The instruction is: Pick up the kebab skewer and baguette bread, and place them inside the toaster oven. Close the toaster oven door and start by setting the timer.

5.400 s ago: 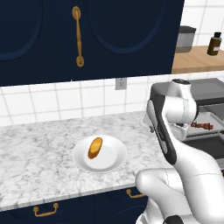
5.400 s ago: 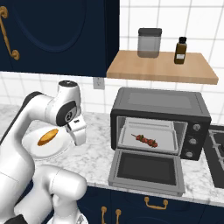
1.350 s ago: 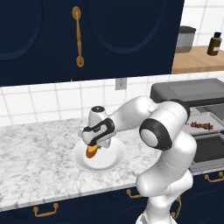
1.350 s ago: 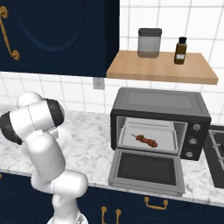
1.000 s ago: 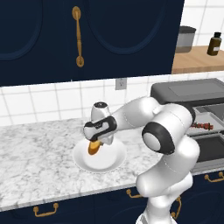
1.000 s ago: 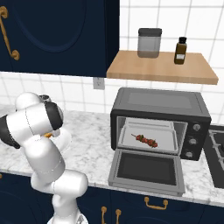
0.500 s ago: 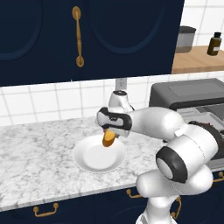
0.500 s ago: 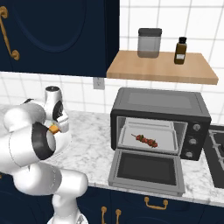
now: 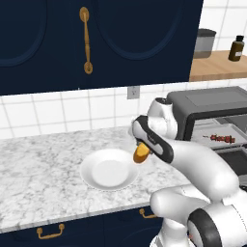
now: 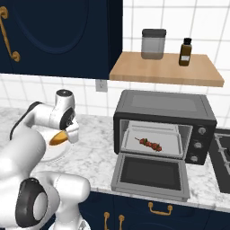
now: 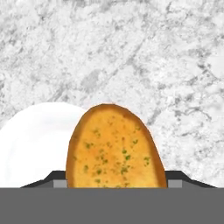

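Observation:
The golden-orange baguette bread (image 9: pixel 140 154) (image 10: pixel 58 138) hangs above the counter, with my gripper (image 9: pixel 143 148) (image 10: pixel 65 134) shut on it. In the hand view the loaf (image 11: pixel 114 148) stands between the two dark fingertips (image 11: pixel 57 177), over the right rim of the white plate (image 11: pixel 30 144). The kebab skewer (image 10: pixel 150 144) (image 9: pixel 222 139) lies on the rack inside the toaster oven (image 10: pixel 159 108) (image 9: pixel 207 99). The toaster oven door (image 10: pixel 150 173) is folded down flat, open.
The white plate (image 9: pixel 108 170) (image 10: pixel 53 152) rests bare on the marble counter (image 9: pixel 38 169), left of the held loaf. A wooden shelf (image 10: pixel 166 69) with a jar (image 10: pixel 153 43) and a bottle (image 10: pixel 185 51) hangs above the oven. A stove (image 10: pixel 223 157) sits at the far right.
The baguette bread has been lifted off the plate and carried right, past the plate's rim, toward the toaster oven. The plate is left bare.

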